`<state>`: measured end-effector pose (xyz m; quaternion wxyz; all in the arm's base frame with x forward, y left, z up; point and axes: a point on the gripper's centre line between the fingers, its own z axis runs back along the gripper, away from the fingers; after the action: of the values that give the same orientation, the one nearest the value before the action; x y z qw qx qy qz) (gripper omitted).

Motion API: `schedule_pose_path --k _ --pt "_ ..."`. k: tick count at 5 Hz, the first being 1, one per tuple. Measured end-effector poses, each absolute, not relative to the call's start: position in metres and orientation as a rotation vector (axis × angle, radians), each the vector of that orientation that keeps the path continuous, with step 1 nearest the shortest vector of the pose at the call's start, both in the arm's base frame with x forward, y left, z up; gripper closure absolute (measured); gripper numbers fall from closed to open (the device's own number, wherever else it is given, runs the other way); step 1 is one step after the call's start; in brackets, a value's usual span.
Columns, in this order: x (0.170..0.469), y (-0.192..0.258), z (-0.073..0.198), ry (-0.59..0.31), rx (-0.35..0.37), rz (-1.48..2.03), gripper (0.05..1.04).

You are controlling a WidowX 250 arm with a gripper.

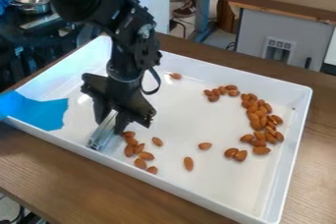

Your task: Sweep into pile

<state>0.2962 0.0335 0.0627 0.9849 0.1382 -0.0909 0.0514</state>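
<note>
The black gripper (113, 116) hangs over the left part of the white tray, shut on a silvery metal tool (102, 133). The tool slants down to the tray floor close to the front wall. Just right of it lies a loose cluster of brown almonds (140, 155). Single almonds (188, 163) are scattered around the middle. A larger curved band of almonds (257, 115) runs along the tray's right side, and one lone almond (175, 76) lies behind, right of the arm.
The white tray (300, 134) has raised walls all around and stands on a wooden table (46, 166). A blue piece (39, 112) lies over its left corner. Behind are another wooden surface and a metal bowl (30, 1).
</note>
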Motion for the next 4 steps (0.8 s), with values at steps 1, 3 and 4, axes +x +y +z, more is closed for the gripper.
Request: schedule_pose_path --k 1,3,4 --pt "0.292 0.017 0.060 -0.184 0.270 0.099 0.717" --pt "0.284 -0.023 0.058 -0.192 0.254 0.083 0.717" --pt "0.282 -0.043 0.059 -0.193 0.230 0.085 0.717"
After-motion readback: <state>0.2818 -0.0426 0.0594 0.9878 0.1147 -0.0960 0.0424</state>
